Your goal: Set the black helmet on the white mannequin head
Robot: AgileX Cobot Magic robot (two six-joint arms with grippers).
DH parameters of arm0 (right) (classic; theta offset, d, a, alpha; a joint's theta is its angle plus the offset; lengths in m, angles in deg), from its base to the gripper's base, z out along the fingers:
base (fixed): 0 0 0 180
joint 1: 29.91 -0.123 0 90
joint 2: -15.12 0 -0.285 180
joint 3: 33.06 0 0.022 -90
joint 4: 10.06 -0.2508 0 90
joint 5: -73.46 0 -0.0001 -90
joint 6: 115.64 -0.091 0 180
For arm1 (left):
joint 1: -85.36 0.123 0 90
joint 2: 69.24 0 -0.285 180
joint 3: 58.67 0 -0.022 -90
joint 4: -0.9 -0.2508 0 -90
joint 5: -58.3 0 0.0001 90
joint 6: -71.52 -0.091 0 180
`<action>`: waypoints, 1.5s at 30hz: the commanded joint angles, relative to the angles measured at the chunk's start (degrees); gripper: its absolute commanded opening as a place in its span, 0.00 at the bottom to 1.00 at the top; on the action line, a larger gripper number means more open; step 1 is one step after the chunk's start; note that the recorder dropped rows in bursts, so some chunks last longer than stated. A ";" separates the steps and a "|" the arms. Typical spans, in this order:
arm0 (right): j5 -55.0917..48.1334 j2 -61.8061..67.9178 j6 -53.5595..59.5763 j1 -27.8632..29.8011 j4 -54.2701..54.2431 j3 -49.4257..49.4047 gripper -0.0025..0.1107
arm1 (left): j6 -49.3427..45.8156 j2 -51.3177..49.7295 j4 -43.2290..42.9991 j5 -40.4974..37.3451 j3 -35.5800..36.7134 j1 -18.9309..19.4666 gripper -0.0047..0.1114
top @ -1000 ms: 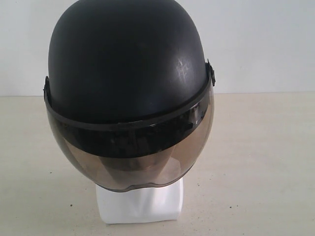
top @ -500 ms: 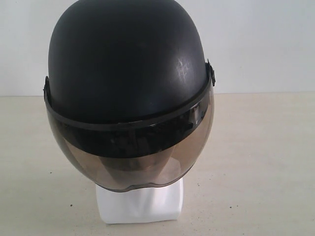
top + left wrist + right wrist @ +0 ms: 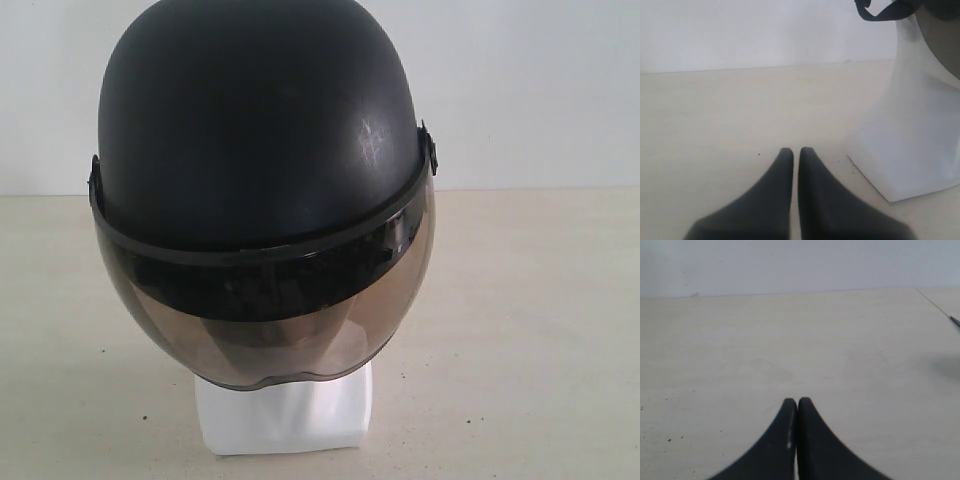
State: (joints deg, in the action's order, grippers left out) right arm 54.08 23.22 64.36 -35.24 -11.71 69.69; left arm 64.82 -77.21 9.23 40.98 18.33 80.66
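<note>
On my screen the black helmet (image 3: 260, 130) sat over the white mannequin head (image 3: 285, 415), covering the crown completely. Its smoky visor (image 3: 265, 320) hung down in front of the face, so only the blocky neck base showed beneath it. The rim looked a little lower on one side of the head than on the other. I judged that to be the loose fit of a shell larger than the head rather than a bad seat. A black strap (image 3: 880, 12) dangled beside the neck, unfastened as far as I could tell.

The left gripper (image 3: 795, 150) was low over the tabletop (image 3: 520, 330), near the head's base but apart from it. Its fingers were drawn almost together with only a thin slit between them, and they held nothing. The right gripper (image 3: 797, 400) was well apart from the head, which did not appear in its camera, and its tips were pressed together and empty. I took that spacing as sensible, since nothing could nudge the helmet. To my eye the task was done.
</note>
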 commanded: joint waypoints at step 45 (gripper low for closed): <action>0.58 -0.31 0.00 -0.36 -0.06 0.03 0.02 | -0.61 0.19 -0.41 -0.20 0.22 1.81 0.08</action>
State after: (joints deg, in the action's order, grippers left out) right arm 54.08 23.22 64.36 -35.54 -11.92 69.69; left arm 64.43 -77.21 9.06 40.70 18.33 82.32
